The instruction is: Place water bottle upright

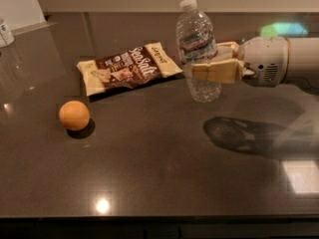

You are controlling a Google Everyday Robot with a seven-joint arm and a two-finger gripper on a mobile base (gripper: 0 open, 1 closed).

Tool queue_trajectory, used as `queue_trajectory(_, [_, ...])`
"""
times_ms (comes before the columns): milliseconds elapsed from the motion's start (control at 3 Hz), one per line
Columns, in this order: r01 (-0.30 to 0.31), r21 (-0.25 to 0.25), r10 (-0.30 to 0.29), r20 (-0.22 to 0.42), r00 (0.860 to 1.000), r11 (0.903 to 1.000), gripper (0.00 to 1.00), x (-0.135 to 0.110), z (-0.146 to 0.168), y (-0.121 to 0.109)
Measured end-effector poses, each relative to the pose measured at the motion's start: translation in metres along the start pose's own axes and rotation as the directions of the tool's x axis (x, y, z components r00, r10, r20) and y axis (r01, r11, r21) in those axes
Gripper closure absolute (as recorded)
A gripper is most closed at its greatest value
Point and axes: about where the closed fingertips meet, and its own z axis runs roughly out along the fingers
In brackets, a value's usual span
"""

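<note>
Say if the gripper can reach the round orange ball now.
Probably not: the gripper, right of centre, is shut on the clear ribbed plastic water bottle; otherwise the way to the orange ball looks free.

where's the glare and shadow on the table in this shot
Camera view: a small glare spot near the front edge of the table, a bright patch lower right; a dark shadow below the gripper, which is at right above the table, jaws shut on the bottle.
</note>
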Motion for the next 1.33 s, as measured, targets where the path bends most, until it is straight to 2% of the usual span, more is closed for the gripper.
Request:
queue_trajectory(333, [0.029,-0.035,-0.028,0.034,0.999,0.999,1.0,0.014,0.004,-0.004])
queue_trajectory(667, [0.036,-0.047,-0.034,0.047,0.998,0.9982,1.0,0.028,0.007,-0.009])
queue_trajectory(1333, [-0.005,-0.043,0.008,0.065,0.998,0.9991,1.0,0.053,0.009,-0.017])
